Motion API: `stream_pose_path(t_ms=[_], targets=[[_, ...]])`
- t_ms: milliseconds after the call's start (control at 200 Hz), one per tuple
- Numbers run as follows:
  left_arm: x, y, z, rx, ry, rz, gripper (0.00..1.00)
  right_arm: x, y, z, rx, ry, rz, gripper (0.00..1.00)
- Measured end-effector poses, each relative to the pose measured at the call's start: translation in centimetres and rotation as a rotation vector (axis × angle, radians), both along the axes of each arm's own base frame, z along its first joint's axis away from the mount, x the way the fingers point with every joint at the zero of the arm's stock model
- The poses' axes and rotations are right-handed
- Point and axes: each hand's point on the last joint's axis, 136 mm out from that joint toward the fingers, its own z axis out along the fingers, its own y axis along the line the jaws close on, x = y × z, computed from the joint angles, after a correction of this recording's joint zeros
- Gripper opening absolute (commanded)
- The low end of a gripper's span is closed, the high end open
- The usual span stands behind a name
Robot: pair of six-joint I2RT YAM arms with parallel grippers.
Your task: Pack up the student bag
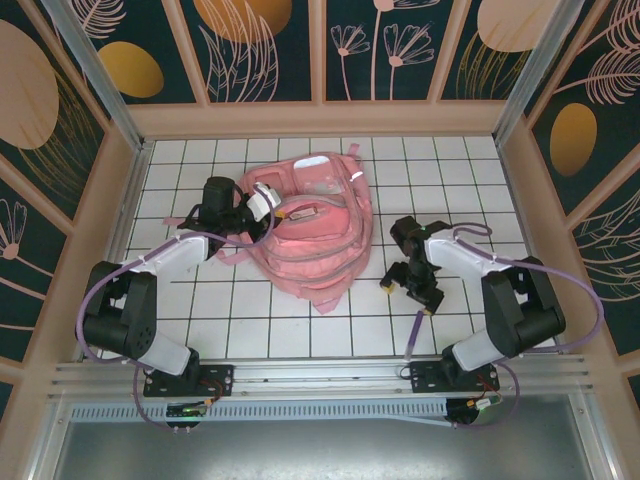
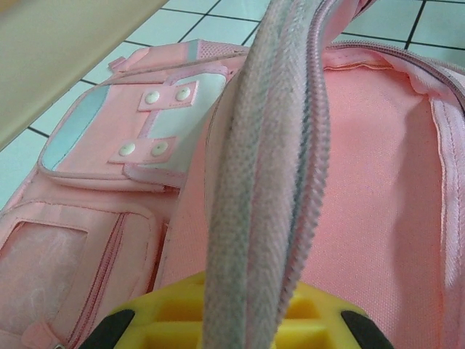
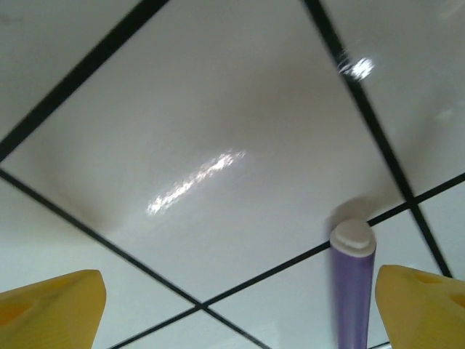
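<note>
Your student bag (image 1: 305, 240) lies flat in the middle of the counter (image 1: 250, 320), with its pockets facing up. Your left end effector (image 1: 283, 212) is at the bag's left side. It is pinched shut on the bag's open zipper edge (image 2: 254, 182), which runs down between its yellow fingers (image 2: 174, 316). Your right end effector (image 1: 410, 295) is off to the right of the bag, low over the white tiles. Its fingers (image 3: 51, 305) are wide apart. A purple pen (image 3: 352, 291) with a white cap is just beside the right-hand finger.

A lab-style robot cell: white gridded table (image 1: 250, 322) boxed in by leaf-patterned wall panels (image 1: 265, 50) and aluminium rails (image 1: 300, 374).
</note>
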Motion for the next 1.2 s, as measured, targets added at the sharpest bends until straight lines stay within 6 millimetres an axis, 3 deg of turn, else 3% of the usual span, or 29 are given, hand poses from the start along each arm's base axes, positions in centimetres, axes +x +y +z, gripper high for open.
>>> stream_pose_path(t_ms=[180,320,500,646,791,1076,1201], targets=[[-0.1,-0.1,-0.2,0.02,-0.01,-0.006,0.01,-3.5,-0.4,-1.9,0.058,0.031,-0.016,0.78],[-0.1,0.0,-0.3,0.026,-0.014,-0.008,0.01,-3.6,-0.4,-1.9,0.066,0.014,-0.026,0.61],[-0.1,0.0,-0.3,0.029,-0.016,-0.01,0.01,-3.8,0.2,-1.8,0.066,0.01,0.029,0.27],[-0.1,0.0,-0.3,0.029,-0.015,-0.009,0.01,-3.4,1.3,-1.7,0.079,0.008,0.071,0.2],[-0.1,0.0,-0.4,0.025,-0.003,0.004,0.0,-0.7,3.4,0.2,0.156,-0.064,0.076,0.17],[0.1,-0.3,0.1,-0.035,0.053,0.043,0.0,9.6,8.5,9.6,0.411,-0.308,0.004,0.17],[0.4,-0.8,0.3,-0.086,0.107,0.1,0.01,12.9,10.4,12.2,0.551,-0.371,-0.077,0.17]])
